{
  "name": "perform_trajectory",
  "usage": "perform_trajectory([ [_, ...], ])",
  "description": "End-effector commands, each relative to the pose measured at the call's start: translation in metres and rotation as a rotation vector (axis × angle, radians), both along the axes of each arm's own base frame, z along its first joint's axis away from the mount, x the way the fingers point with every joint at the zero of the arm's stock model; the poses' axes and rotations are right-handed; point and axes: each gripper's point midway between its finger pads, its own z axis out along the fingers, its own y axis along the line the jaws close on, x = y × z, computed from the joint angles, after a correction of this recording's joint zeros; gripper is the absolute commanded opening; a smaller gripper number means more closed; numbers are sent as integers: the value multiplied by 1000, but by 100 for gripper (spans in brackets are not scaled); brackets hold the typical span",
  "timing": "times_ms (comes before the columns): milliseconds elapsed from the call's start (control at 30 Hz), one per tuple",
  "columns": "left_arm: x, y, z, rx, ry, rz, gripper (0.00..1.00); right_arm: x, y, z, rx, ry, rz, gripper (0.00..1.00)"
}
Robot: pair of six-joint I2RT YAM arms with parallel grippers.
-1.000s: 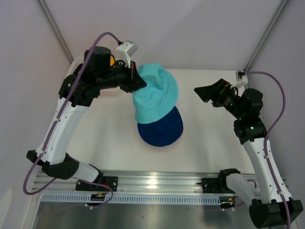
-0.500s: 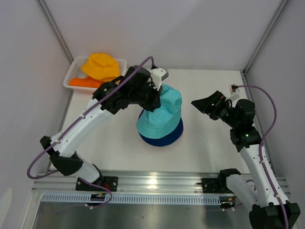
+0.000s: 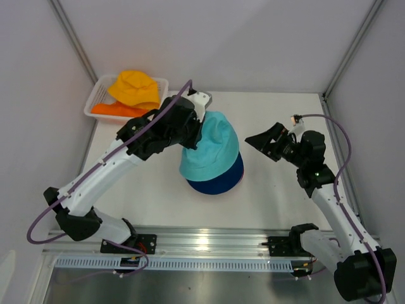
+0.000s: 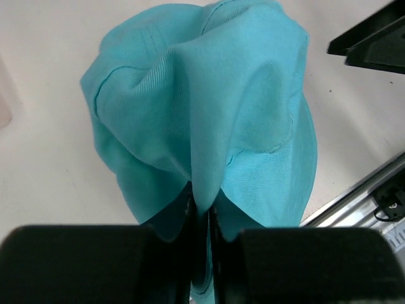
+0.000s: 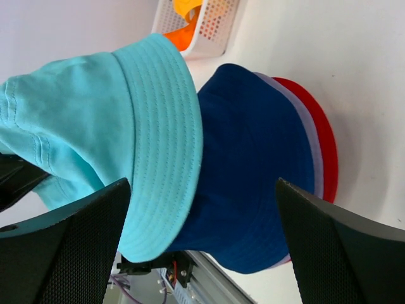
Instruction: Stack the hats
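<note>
1. Top view: four hats show. The teal hat [image 3: 212, 149] at centre partly hides the dark blue hat [image 3: 218, 183]. The yellow hat [image 3: 134, 87] and orange hat [image 3: 111, 109] fill the basket [image 3: 93, 101], upper left.
2. Left wrist: the left gripper [image 4: 200, 209] pinches one teal fold.
3. Right wrist: the right gripper [image 5: 201, 183] is spread and empty. One lilac hat [image 5: 310, 145] and one red hat [image 5: 327, 155] lie beneath the blue.

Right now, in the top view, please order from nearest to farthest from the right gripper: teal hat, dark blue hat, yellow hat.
1. teal hat, just left of the right gripper.
2. dark blue hat, under it, centre.
3. yellow hat, in the far-left white basket.

Matt twill cloth teal hat [image 4: 202, 95], matt cloth dark blue hat [image 5: 253, 164], white perforated plastic basket [image 5: 219, 24]
</note>
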Motion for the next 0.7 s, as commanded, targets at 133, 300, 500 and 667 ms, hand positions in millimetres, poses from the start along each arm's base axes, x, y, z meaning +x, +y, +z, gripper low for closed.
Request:
perform_trajectory([
  [133, -15, -30, -19, -122, 101, -73, 28, 9, 30, 15, 59, -75, 84, 99],
  [300, -12, -24, -14, -137, 67, -40, 53, 9, 42, 8, 65, -51, 101, 95],
  [500, -6, -7, 1, -149, 11, 43, 78, 7, 44, -9, 65, -8, 80, 89],
  [667, -9, 3, 35, -304, -8, 93, 98, 5, 44, -17, 75, 3, 76, 87],
])
